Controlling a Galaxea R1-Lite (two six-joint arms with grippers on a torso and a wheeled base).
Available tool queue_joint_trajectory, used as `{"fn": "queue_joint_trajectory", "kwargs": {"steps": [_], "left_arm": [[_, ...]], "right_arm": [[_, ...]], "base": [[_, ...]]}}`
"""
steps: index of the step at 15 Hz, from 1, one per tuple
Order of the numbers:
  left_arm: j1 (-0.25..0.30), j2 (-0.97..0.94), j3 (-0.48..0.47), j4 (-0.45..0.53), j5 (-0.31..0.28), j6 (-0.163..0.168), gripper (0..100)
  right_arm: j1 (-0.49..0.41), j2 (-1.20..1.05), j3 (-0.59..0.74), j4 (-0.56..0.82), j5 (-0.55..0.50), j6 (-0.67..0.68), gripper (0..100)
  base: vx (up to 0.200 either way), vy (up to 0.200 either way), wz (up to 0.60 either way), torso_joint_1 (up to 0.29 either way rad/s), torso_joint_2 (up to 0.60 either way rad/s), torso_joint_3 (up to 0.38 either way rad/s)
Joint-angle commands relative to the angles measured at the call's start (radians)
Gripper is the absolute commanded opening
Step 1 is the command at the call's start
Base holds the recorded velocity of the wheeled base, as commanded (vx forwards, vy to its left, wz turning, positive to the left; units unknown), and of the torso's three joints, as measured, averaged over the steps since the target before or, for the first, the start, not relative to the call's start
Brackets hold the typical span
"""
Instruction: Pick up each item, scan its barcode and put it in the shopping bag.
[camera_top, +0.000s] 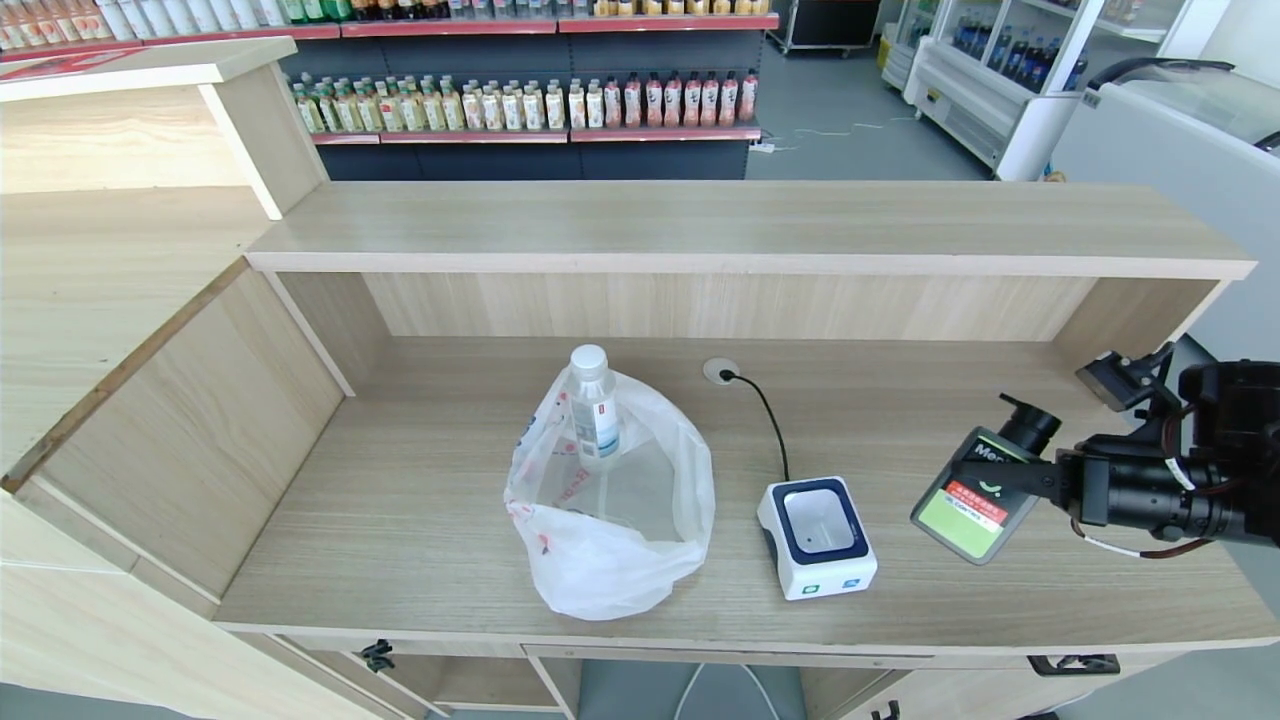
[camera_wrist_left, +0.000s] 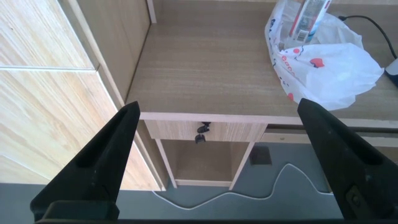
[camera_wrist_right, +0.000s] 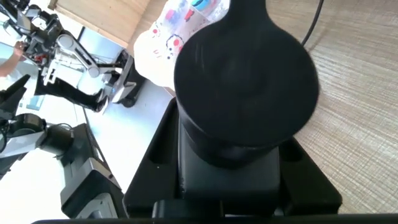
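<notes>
A white plastic shopping bag (camera_top: 610, 505) lies open in the middle of the wooden counter (camera_top: 400, 500). A clear bottle with a white cap (camera_top: 594, 408) stands in the bag. In the left wrist view the bag (camera_wrist_left: 329, 68) and the clear bottle (camera_wrist_left: 305, 18) sit past the counter's front edge. My right gripper (camera_top: 985, 480) is shut on a dark flat bottle with a black cap and green label (camera_top: 968, 505). It holds the bottle tilted above the counter, to the right of the white scanner (camera_top: 818, 535). My left gripper (camera_wrist_left: 219, 106) is open and holds nothing, raised in front of the counter's left part.
The scanner's black cable (camera_top: 765, 415) runs back to a hole in the counter. A raised shelf (camera_top: 740, 225) closes the back, and a wooden side wall closes the left end. Bare counter lies left of the bag.
</notes>
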Motion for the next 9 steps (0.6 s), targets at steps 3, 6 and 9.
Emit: {"fn": "queue_joint_trajectory", "kwargs": {"steps": [3, 6, 9], "left_arm": [[0.0, 0.0, 0.0, 0.002, 0.0, 0.0, 100], [0.0, 0.0, 0.0, 0.0, 0.0, 0.0, 100], [0.0, 0.0, 0.0, 0.0, -0.002, 0.0, 100]], "right_arm": [[0.029, 0.053, -0.041, -0.002, 0.0, -0.001, 0], [0.062, 0.082, -0.07, -0.003, 0.0, -0.006, 0], [0.095, 0.103, -0.096, -0.003, 0.0, -0.006, 0]], "base": [[0.0, 0.0, 0.0, 0.0, 0.0, 0.0], [0.0, 0.0, 0.0, 0.0, 0.0, 0.0], [0.0, 0.0, 0.0, 0.0, 0.0, 0.0]]}}
